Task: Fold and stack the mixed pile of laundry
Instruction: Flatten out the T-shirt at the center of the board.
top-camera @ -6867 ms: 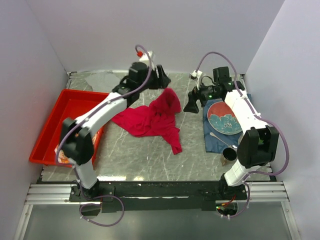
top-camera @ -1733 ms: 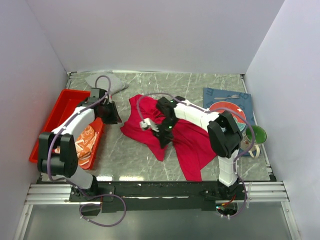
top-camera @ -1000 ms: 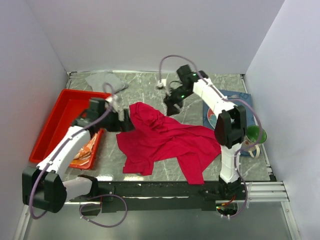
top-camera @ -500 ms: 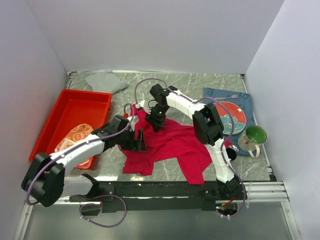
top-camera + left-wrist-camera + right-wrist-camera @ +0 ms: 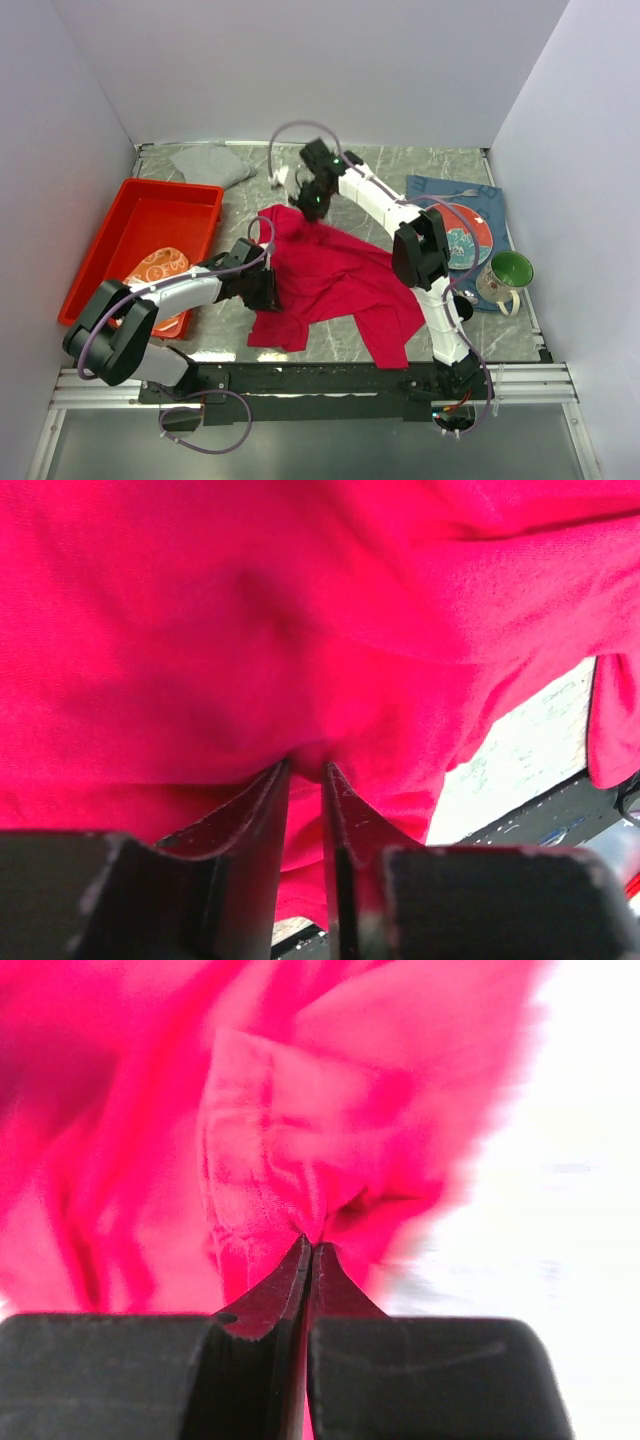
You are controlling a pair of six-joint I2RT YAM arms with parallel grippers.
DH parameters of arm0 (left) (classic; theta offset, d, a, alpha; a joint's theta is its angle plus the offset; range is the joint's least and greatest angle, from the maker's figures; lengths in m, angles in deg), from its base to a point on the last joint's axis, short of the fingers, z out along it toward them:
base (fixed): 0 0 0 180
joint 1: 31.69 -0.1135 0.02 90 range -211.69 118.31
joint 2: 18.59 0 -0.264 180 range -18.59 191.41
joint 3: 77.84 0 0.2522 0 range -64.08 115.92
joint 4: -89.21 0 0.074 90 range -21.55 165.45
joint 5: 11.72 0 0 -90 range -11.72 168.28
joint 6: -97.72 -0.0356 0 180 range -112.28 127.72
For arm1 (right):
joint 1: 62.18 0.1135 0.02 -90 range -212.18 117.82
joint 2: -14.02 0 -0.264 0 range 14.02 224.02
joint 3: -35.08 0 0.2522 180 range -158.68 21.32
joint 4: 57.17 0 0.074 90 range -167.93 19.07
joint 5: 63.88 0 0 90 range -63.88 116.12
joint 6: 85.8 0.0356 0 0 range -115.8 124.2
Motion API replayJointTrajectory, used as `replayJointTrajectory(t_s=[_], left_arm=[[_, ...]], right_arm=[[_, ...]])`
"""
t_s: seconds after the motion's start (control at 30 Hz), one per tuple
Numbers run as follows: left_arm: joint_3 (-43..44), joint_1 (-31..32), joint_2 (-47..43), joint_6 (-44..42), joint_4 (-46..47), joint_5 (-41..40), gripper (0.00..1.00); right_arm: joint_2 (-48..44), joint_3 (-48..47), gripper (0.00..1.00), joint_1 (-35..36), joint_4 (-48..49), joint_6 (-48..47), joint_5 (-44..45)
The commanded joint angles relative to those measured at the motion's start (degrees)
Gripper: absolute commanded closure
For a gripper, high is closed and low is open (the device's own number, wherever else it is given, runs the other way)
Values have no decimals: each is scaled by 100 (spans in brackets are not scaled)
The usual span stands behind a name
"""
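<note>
The right gripper (image 5: 308,1250) stands at the bottom centre of the frame. Its two dark fingers (image 5: 265,1305) are pressed together, with no gap at the tips, and they pinch a small fold of the crimson-magenta shirt (image 5: 250,1140). The shirt fills the left and the middle of the frame, wrinkled, with a stitched hem running down just above the tips. On the right side a pale surface (image 5: 585,1180) shows, bright and blurred.

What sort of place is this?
Probably a robot test booth: plain white walls box in one table, two arms are bolted at its near edge, and a crimson shirt lies between them.
</note>
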Motion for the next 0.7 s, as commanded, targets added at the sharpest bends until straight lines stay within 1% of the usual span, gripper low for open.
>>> replayJointTrajectory(t_s=[0.0, 0.03, 0.07, 0.1, 0.13, 0.17, 0.2, 0.23, 0.27, 0.3, 0.33, 0.37, 0.4, 0.43, 0.47, 0.5, 0.53, 0.57, 0.6, 0.63, 0.67], left_arm=[[-232, 27, 121, 61, -200, -309, 77], [-250, 27, 77, 105, -244, -344, 78], [-277, 27, 24, 132, -288, -396, 80], [-277, 27, -46, 158, -358, -545, 82], [-251, 36, -255, 219, -411, -624, 82], [-198, 27, -397, 228, -490, -721, 81], [-33, 27, -746, 211, -630, -913, 74], [82, 27, -950, 202, -744, -1063, 68], [188, 18, -1152, 159, -824, -1169, 53], [424, 10, -1528, 89, -964, -1457, 43], [531, -25, -1680, 44, -1000, -1582, 34], [619, -69, -1812, -26, -1009, -1644, 20], [750, -165, -1917, -200, -983, -1645, 14], [795, -436, -1892, -298, -983, -1540, 11], [848, -630, -1822, -386, -1009, -1348, 10], [935, -815, -1552, -596, -1009, -1137, 9], [971, -1069, -1401, -702, -1009, -691, 10], [1023, -1141, -1243, -816, -1000, -504, 14], [1137, -1177, -928, -1035, -983, -328, 14], [1190, -1177, -786, -1124, -887, 91, 16], [1313, -1168, -628, -1195, -842, 313, 20]], right_arm=[[2, -1184, 100, -88, 1887, -140, 1308], [126, -1247, 100, -106, 2335, -280, 1912], [389, -1335, 100, -123, 3340, -377, 2214], [531, -1449, 100, -149, 3785, -474, 2504], [671, -1554, 81, -150, 4207, -658, 2916], [925, -1677, 60, -150, 4481, -729, 3007], [1006, -1922, 49, -158, 4458, -773, 3052], [1041, -1942, 41, -158, 4449, -756, 3139], [911, -1872, 34, -176, 4414, -695, 3114], [762, -1489, 28, -228, 4335, -608, 3053], [569, -1198, 15, -316, 4326, -398, 2887], [115, -873, 10, -386, 4282, -291, 2676], [-125, -261, 6, -457, 4038, -186, 2422], [-362, -20, 3, -623, 3679, -2, 2071], [-756, 235, 3, -711, 3205, -9, 780], [-908, 298, 3, -791, 1904, -166, 54], [-1022, 369, 8, -939, 1213, -942, -832], [-1232, 648, 9, -984, 614, -1411, -1920], [-1348, 859, 15, -1002, -53, -2355, -2253], [-1453, 1131, 19, -1002, -747, -2608, -2309], [-1698, 1761, 21, -985, -850, -2698, -2292]])
